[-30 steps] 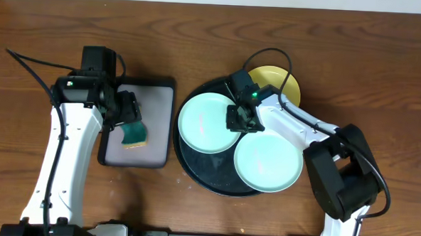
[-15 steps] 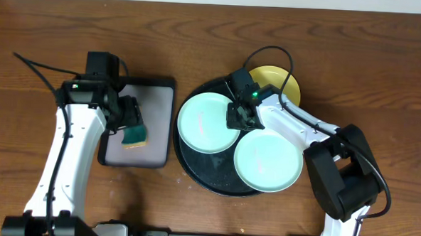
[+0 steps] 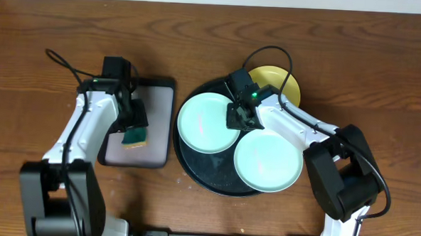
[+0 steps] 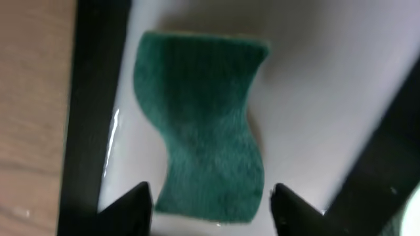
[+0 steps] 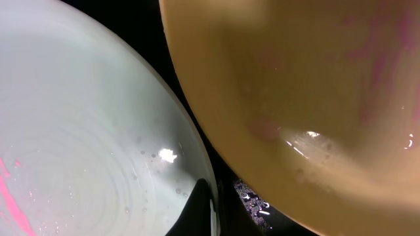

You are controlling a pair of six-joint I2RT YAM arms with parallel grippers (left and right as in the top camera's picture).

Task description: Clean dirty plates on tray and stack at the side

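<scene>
The round black tray (image 3: 192, 175) holds two mint-blue plates, one at its left (image 3: 204, 125) and one at its front right (image 3: 267, 163). The yellow plate (image 3: 282, 81) leans over the tray's far rim, partly behind my right arm. My right gripper (image 3: 239, 119) is shut on the right rim of the left mint plate (image 5: 79, 131), one finger (image 5: 200, 210) lying on its inner face. The yellow plate (image 5: 295, 85) shows pink smears. My left gripper (image 4: 209, 210) is open just above the green sponge (image 4: 203, 124), with a gap on each side of the sponge's near end.
The sponge (image 3: 133, 136) lies on a small rectangular grey tray (image 3: 157, 108) with a black rim, left of the black tray. Brown wooden table (image 3: 383, 83) surrounds both trays. A black cable (image 3: 270, 55) loops over the yellow plate.
My left arm has swung to the right and its wrist has turned over the grey tray. The sponge, the plates and my right arm have stayed where they were.
</scene>
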